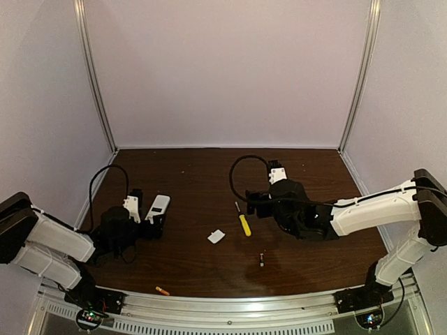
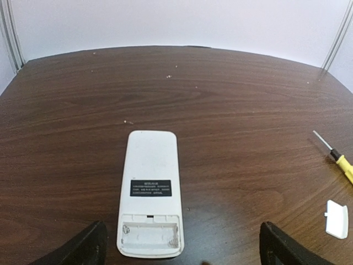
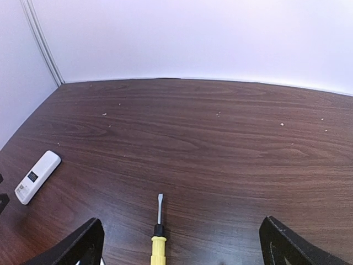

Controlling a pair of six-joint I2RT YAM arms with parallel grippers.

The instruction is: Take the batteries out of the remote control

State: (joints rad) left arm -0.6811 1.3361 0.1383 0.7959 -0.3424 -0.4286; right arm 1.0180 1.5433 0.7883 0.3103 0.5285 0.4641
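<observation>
The white remote control (image 2: 151,182) lies back-up on the table, its battery bay (image 2: 150,234) uncovered and empty. My left gripper (image 2: 185,256) stands open just behind the remote's near end, touching nothing; in the top view it (image 1: 145,215) is beside the remote (image 1: 159,206). One dark battery (image 1: 262,259) lies loose near the table's middle front. An orange battery (image 1: 163,291) lies at the front edge. My right gripper (image 3: 182,251) is open just right of the yellow-handled screwdriver (image 3: 158,237), which rests on the table, not gripped.
A small white cover piece (image 1: 216,236) lies between the arms, also in the left wrist view (image 2: 336,218). The screwdriver (image 1: 242,220) lies left of the right gripper (image 1: 253,204). Pale walls close in the dark wooden table (image 1: 202,174) on three sides.
</observation>
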